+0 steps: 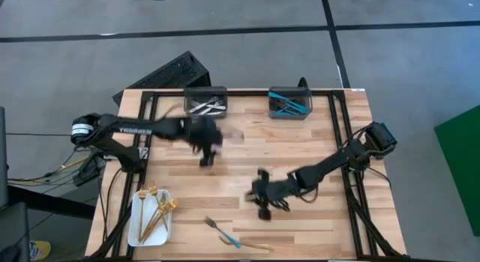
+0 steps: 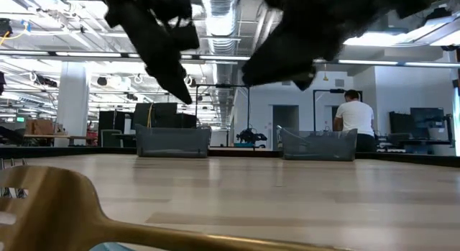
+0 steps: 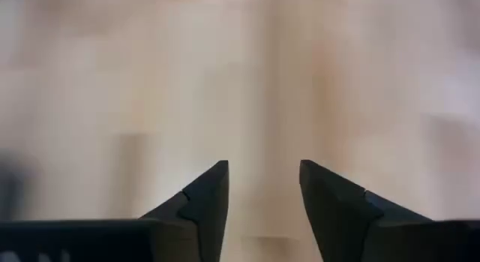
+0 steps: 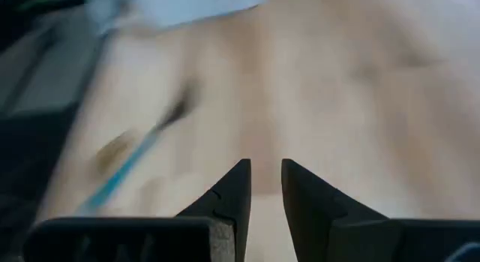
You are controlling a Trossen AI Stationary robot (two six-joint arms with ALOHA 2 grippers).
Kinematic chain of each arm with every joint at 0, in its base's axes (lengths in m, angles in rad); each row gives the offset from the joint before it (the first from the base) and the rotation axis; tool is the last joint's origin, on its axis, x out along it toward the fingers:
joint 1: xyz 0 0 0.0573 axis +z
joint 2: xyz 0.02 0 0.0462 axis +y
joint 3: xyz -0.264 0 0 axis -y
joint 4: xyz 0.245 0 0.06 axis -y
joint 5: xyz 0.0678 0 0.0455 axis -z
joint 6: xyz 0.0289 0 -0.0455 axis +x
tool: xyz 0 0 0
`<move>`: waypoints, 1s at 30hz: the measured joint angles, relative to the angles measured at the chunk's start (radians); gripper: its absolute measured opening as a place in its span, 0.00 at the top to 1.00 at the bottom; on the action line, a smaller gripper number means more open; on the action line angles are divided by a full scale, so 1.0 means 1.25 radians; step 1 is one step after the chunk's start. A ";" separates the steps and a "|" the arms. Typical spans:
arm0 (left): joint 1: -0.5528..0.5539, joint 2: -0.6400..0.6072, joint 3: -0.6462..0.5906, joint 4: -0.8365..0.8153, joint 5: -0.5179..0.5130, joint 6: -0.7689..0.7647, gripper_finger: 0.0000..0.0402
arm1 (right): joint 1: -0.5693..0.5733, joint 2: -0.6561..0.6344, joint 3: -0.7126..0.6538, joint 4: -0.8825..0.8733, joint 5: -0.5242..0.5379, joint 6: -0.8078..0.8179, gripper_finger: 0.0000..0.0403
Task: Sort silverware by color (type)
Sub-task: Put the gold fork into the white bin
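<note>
The left gripper (image 1: 208,153) hung over bare wood just in front of the dark grey bin (image 1: 205,101) that held the silver utensils (image 1: 207,106); its fingers (image 3: 206,209) stood spread with nothing between them. The right gripper (image 1: 262,202) hung over the middle of the table (image 1: 330,224), its fingers (image 4: 229,206) parted by a narrow gap and empty. A second grey bin (image 1: 289,103) at the far edge held the turquoise-handled utensils (image 1: 288,106). The gold forks (image 1: 155,209) lay on the white tray (image 1: 139,232) at the near left corner. A turquoise-handled silver fork and a gold piece (image 1: 255,246) lay loose near the front edge.
</note>
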 joint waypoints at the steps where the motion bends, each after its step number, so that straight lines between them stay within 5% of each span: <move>1: -0.050 -0.002 -0.009 0.002 0.006 0.000 0.63 | 0.017 0.012 0.000 0.015 -0.014 0.000 0.76; 7: -0.309 -0.001 -0.073 0.116 -0.018 -0.022 0.68 | 0.106 0.122 0.049 0.087 -0.003 0.031 0.78; 13: -0.480 -0.001 -0.102 0.200 -0.099 -0.072 0.69 | 0.168 0.225 0.210 -0.142 0.014 0.083 0.78; 22: -0.602 -0.002 -0.100 0.177 -0.254 -0.231 0.69 | 0.263 0.298 0.366 -0.264 -0.011 0.153 0.70; 30: -0.658 -0.002 -0.100 0.163 -0.375 -0.227 0.69 | 0.293 0.377 0.410 -0.347 0.010 0.234 0.56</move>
